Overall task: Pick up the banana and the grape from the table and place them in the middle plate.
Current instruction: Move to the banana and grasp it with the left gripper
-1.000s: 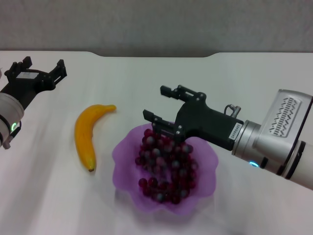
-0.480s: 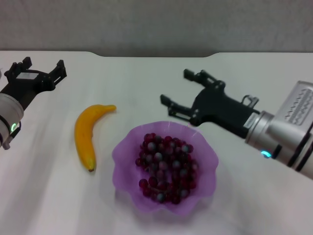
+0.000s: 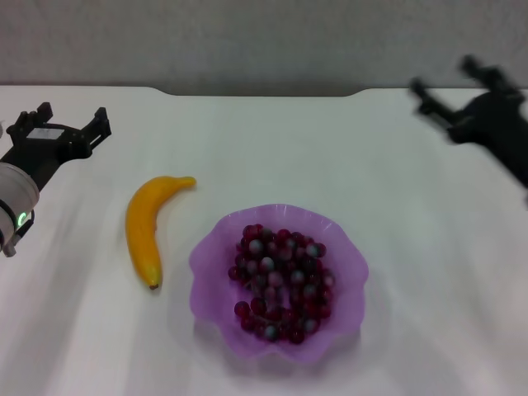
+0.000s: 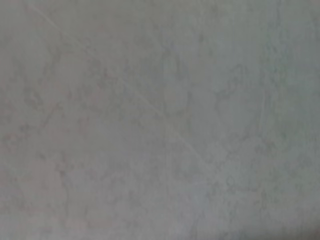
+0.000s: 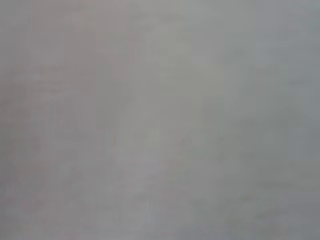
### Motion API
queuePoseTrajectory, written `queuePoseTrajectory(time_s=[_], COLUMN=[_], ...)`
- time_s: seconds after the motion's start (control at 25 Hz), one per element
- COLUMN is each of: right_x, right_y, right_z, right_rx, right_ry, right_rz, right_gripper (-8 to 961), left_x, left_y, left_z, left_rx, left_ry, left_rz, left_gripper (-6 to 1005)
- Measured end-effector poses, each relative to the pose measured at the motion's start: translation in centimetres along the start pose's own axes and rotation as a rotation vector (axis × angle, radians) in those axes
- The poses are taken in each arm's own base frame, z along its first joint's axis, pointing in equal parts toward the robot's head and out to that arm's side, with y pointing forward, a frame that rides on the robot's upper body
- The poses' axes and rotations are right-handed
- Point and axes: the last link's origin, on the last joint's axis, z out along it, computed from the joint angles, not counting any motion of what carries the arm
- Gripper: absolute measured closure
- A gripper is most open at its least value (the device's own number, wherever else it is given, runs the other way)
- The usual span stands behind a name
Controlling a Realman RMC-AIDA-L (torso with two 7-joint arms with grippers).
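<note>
The bunch of dark red-purple grapes (image 3: 282,282) lies inside the translucent purple scalloped plate (image 3: 213,249) near the middle front of the white table (image 3: 272,148). The yellow-orange banana (image 3: 146,227) lies on the table just left of the plate, dark tip toward me. My left gripper (image 3: 70,120) is open and empty at the far left, behind and left of the banana. My right gripper (image 3: 450,87) is open and empty at the far right back, blurred, well away from the plate. Both wrist views show only the grey wall.
The table's far edge has a rounded-cornered notch (image 3: 260,92) at the back middle, with a grey wall behind it.
My right gripper, open after leaving the grapes in the plate, has pulled back and swung far to the right and rear. The left arm has barely moved. The banana stays put.
</note>
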Motion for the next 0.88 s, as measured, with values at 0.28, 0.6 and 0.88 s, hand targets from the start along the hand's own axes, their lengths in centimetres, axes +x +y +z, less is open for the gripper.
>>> queuePoseTrajectory(time_s=[0.28, 0.6, 0.88], right_x=[-0.1, -0.5, -0.6], right_y=[-5.4, -9.6, -10.2], right_z=[-2.7, -6.7, -9.0], right_rx=[0.265, 0.54, 0.662], right_ry=[-0.024, -0.118, -0.202], right_rz=[-0.033, 0.058, 0.069], right_gripper=[61, 61, 62], left_x=[0.0, 0.1, 0.4], left_y=[0.0, 0.0, -0.2], left_z=[0.0, 0.1, 0.1], left_rx=[-0.001, 0.003, 0.008], left_ry=[0.001, 0.003, 0.013], left_rz=[0.0, -0.005, -0.014], left_gripper=[108, 108, 108])
